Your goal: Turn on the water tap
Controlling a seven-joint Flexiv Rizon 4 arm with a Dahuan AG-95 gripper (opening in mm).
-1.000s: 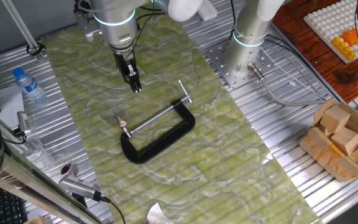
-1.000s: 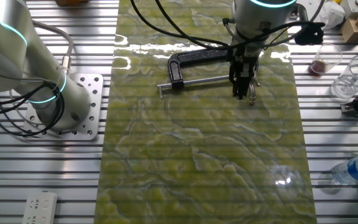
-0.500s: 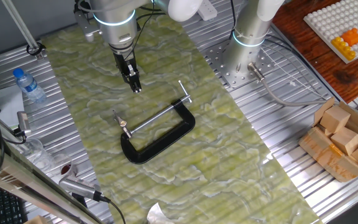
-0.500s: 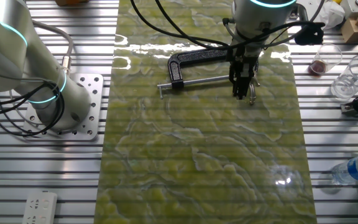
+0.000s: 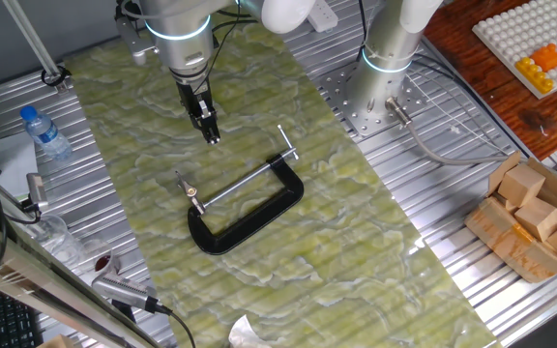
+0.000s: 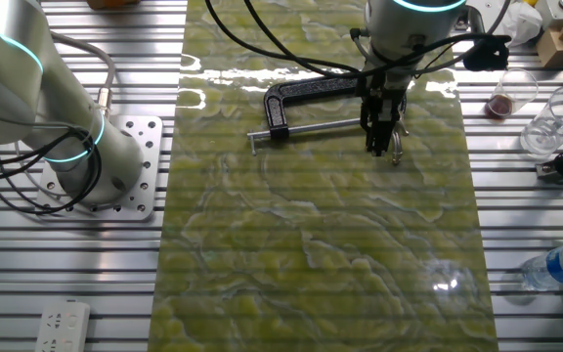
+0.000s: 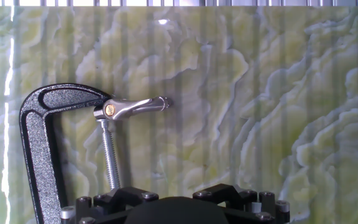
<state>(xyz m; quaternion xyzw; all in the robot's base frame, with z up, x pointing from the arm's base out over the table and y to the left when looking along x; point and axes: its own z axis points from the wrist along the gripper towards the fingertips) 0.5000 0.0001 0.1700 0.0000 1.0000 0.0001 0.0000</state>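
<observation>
— Where's the water tap [image 5: 245,205]?

— I see it lying flat on the green marbled mat [image 5: 356,222], a black C-shaped clamp with its silver screw [image 5: 243,184] running across the opening. In the hand view, a small silver faucet-like piece [image 7: 132,107] sits at the tip of the clamp's jaw, on top of a threaded rod [image 7: 110,157].

— And the gripper?

— My gripper [image 5: 212,134] hangs above the mat, just beyond the clamp's faucet end, apart from it. In the other fixed view it sits [image 6: 380,147] right beside that end. The fingers look pressed close together, holding nothing.

— Anything near the clamp?

— A grey hose [image 5: 428,145] well off to the side, on the ribbed table [image 5: 453,251].
</observation>
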